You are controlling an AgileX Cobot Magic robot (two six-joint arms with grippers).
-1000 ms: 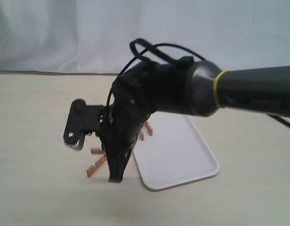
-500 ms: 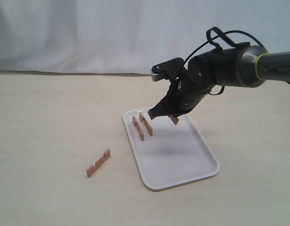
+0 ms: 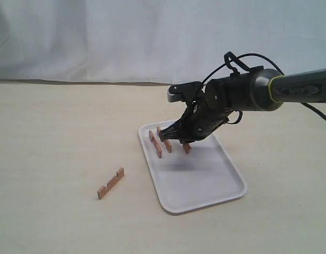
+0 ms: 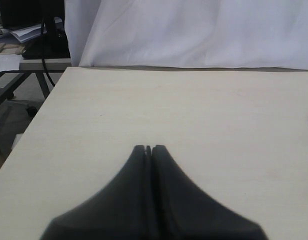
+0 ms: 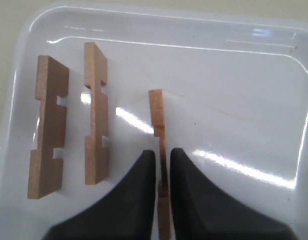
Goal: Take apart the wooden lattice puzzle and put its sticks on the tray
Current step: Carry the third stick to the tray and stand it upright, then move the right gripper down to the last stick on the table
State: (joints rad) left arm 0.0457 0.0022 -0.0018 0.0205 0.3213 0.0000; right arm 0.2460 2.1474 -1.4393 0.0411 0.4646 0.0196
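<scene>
Our right end effector (image 5: 161, 152) is pinched narrow on a third stick (image 5: 156, 112). It holds the stick on edge, low over the tray (image 3: 205, 185) and just beside the two sticks (image 5: 95, 112) standing on edge inside the tray near its far end. We cannot tell whether the held stick touches the tray floor. The last stick (image 3: 110, 183) lies on the bench (image 3: 57, 137), well apart from the tray. Our left end effector (image 4: 149, 148) is closed on nothing, away from the tray. We see two risks: released on its thin edge, the stick may topple against its neighbours or skid on the glossy plastic, and opening too wide could nudge the nearest stick.
</scene>
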